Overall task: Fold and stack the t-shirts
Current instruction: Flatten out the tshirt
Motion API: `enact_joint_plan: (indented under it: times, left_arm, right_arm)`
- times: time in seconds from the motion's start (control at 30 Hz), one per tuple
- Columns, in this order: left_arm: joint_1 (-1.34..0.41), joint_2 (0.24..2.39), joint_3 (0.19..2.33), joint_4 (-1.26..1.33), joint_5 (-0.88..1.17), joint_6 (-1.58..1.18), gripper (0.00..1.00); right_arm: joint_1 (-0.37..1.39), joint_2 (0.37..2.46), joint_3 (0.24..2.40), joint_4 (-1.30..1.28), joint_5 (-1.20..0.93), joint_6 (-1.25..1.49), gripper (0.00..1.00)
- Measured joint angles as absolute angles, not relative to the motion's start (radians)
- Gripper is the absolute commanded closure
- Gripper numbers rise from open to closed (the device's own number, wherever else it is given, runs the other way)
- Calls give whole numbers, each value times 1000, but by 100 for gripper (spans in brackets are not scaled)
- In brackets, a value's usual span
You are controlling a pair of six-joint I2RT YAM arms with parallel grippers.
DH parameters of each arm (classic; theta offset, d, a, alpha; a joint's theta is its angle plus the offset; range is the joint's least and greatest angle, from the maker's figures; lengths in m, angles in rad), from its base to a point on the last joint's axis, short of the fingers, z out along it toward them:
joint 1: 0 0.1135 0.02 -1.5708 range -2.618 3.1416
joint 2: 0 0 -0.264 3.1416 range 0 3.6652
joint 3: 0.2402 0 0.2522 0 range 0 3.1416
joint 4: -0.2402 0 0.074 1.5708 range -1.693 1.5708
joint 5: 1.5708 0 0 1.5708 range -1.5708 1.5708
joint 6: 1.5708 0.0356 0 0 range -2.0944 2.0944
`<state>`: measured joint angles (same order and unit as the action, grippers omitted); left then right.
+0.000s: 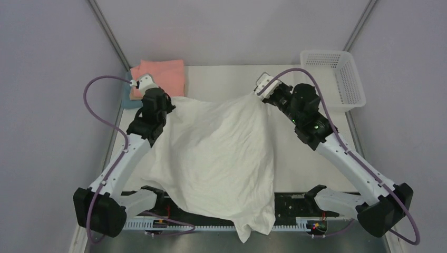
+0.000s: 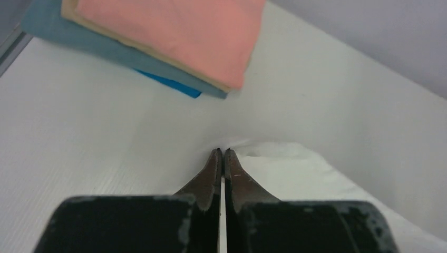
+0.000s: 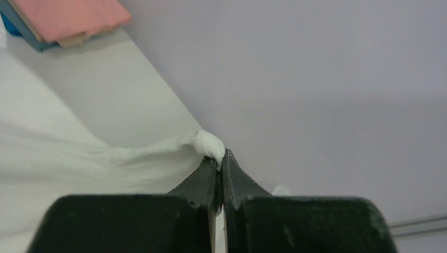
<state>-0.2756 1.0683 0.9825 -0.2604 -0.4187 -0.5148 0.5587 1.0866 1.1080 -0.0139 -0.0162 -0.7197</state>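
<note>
Item: white shirt (image 1: 216, 153), draped over the bench (image 1: 221, 79), its far edge lifted and its near hem hanging off the front.

Step, as we judge it: spreading the shirt flat before folding.

Left tool (image 2: 222, 154) and right tool (image 3: 221, 158): each clenched on a far corner. The left pinch is probably on cloth, but its tip hides the contact.

Next move: lower the corners onto the bench and let go.

Folded stack (image 1: 161, 74): far left corner, lower layers mostly hidden.

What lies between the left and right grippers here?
The white t-shirt, spread from left gripper to right gripper; top external view shows it.
</note>
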Motion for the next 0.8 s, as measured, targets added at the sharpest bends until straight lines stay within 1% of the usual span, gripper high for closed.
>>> enact_joint_plan:
  times: [0.07,0.2,0.33,0.47,0.63,0.77,0.8]
  left_arm:
    - [-271,1137,949,-253,-470,-515,98]
    - [-257,1319,960,-170,-524,-517,98]
    - [-241,1527,1047,-136,-533,-519,98]
    - [-232,1664,1130,-113,-531,-524,98]
    - [-231,1726,1180,-74,-546,-545,98]
    - [-230,1736,1192,-61,-593,-561,98]
    - [-231,1739,1195,-59,-608,-564,98]
  right_arm:
    - [558,1150,1069,6,37,-722,100]
    - [559,1314,1074,67,135,-722,100]
    - [558,1514,1149,88,256,-722,100]
    - [552,1674,1239,102,365,-724,100]
    - [533,1808,1350,119,430,-717,100]
    - [512,1901,1432,164,413,-696,100]
    - [505,1930,1459,175,396,-692,98]
